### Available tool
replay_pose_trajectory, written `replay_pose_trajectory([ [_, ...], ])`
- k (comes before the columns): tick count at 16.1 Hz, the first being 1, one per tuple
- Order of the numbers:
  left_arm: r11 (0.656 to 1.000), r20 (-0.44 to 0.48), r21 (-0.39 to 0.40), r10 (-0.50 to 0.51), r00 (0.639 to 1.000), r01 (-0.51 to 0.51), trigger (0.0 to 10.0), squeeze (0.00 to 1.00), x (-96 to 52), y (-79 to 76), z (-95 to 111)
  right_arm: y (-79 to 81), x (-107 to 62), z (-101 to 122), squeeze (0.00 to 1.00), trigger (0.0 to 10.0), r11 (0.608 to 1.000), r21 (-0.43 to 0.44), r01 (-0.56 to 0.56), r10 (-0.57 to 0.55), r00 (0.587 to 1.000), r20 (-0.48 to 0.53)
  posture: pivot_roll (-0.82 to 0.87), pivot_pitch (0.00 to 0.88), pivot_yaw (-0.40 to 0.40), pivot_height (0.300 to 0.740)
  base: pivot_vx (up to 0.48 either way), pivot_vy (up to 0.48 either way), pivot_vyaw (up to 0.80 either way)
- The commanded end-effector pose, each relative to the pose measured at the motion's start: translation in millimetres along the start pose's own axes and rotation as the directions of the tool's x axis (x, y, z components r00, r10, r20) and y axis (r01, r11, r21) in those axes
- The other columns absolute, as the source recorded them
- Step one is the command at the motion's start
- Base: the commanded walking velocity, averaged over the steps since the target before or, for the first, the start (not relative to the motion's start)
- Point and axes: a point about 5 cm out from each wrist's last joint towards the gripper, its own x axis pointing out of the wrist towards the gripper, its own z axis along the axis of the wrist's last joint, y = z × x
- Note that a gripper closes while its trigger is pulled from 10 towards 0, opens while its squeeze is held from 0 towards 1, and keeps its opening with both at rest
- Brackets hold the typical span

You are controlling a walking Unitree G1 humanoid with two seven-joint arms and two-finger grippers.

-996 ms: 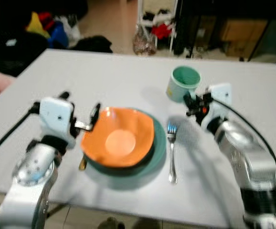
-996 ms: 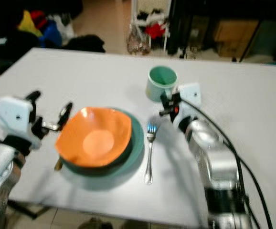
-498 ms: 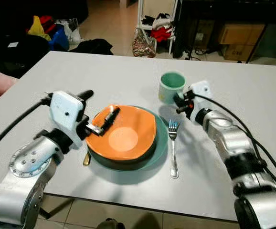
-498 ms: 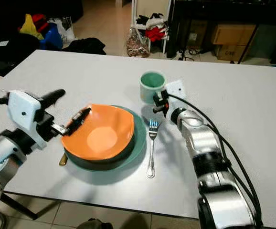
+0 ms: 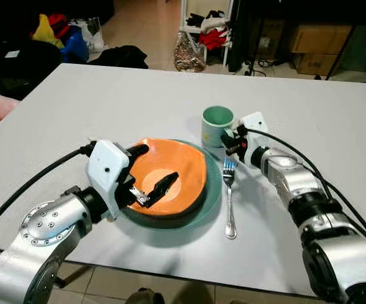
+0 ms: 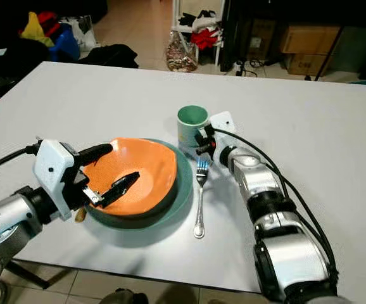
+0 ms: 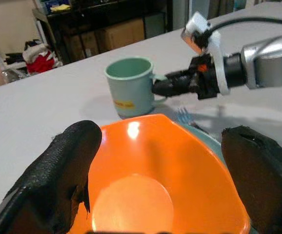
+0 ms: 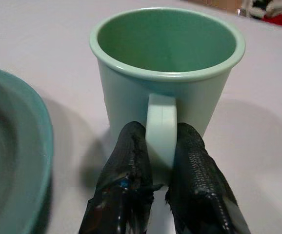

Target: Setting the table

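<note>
Meanwhile right fingers [image 8: 161, 195] pinch the mug [image 5: 216, 125] handle; left fingers [image 7: 58, 175] spread over the bowl [image 5: 167, 176] rim.

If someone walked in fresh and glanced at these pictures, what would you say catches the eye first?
Most striking is the orange bowl sitting on a teal plate near the front of the grey table, with the left gripper open above it, one finger at the rim and one over the inside. Just behind and to the right, the right gripper is shut on the handle of the green mug. A fork lies right of the plate.
</note>
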Motion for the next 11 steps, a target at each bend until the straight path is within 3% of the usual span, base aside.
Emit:
replay_pose_trajectory([
  [1, 1.0, -0.017, 0.009, -0.014, 1.0, 0.014, 10.0, 0.0, -0.7, -2.5, 0.0, -1.4, 0.9, 6.6, 0.0, 10.0, 1.0, -0.006, -0.009, 0.009, 1.0, 0.025, -0.06, 0.012, 0.033, 0.74, 0.0, 0.0, 0.0],
  [4, 1.0, -0.026, 0.006, -0.018, 0.999, 0.018, 10.0, 0.0, -0.5, -2.6, -0.5, -2.9, -0.1, -0.6, 0.0, 10.0, 1.0, -0.011, -0.011, 0.011, 1.0, 0.008, -0.06, 0.013, 0.037, 0.74, 0.0, 0.0, 0.0],
  [5, 1.0, -0.028, 0.006, -0.019, 0.999, 0.019, 10.0, 0.0, -0.5, -2.3, -0.5, -3.5, -0.4, -3.4, 0.22, 10.0, 1.0, -0.017, -0.005, 0.005, 1.0, 0.0, -0.06, 0.012, 0.039, 0.74, 0.0, 0.0, 0.0],
  [6, 1.0, -0.029, 0.008, -0.021, 0.999, 0.021, 10.0, 0.0, -0.2, -1.9, -0.3, -4.0, -0.5, -5.1, 0.22, 10.0, 1.0, -0.018, 0.001, -0.001, 1.0, -0.004, -0.06, 0.013, 0.041, 0.74, 0.0, 0.0, 0.0],
  [7, 1.0, -0.029, 0.009, -0.021, 0.999, 0.021, 10.0, 0.0, 0.1, -1.5, -0.1, -4.0, -0.2, -6.3, 0.35, 10.0, 1.0, -0.015, 0.002, -0.002, 1.0, -0.005, -0.06, 0.012, 0.043, 0.74, 0.0, 0.0, 0.0],
  [8, 1.0, -0.03, 0.011, -0.022, 0.999, 0.022, 10.0, 0.0, 0.6, -1.2, 0.1, -4.0, 0.1, -7.5, 0.75, 10.0, 1.0, -0.007, 0.004, -0.004, 1.0, -0.006, -0.06, 0.012, 0.044, 0.74, 0.0, 0.0, 0.0],
  [10, 1.0, -0.03, 0.013, -0.021, 0.999, 0.022, 10.0, 0.0, 0.5, -1.0, 0.1, -4.5, 0.0, -9.7, 1.0, 10.0, 1.0, 0.0, 0.009, -0.009, 1.0, -0.01, -0.06, 0.011, 0.042, 0.74, 0.0, 0.0, 0.0],
  [11, 1.0, -0.03, 0.015, -0.02, 0.999, 0.02, 10.0, 0.0, 0.2, -0.9, 0.2, -5.1, -0.3, -11.4, 1.0, 10.0, 1.0, 0.005, 0.015, -0.015, 1.0, -0.015, -0.06, 0.01, 0.042, 0.74, 0.0, 0.0, 0.0],
])
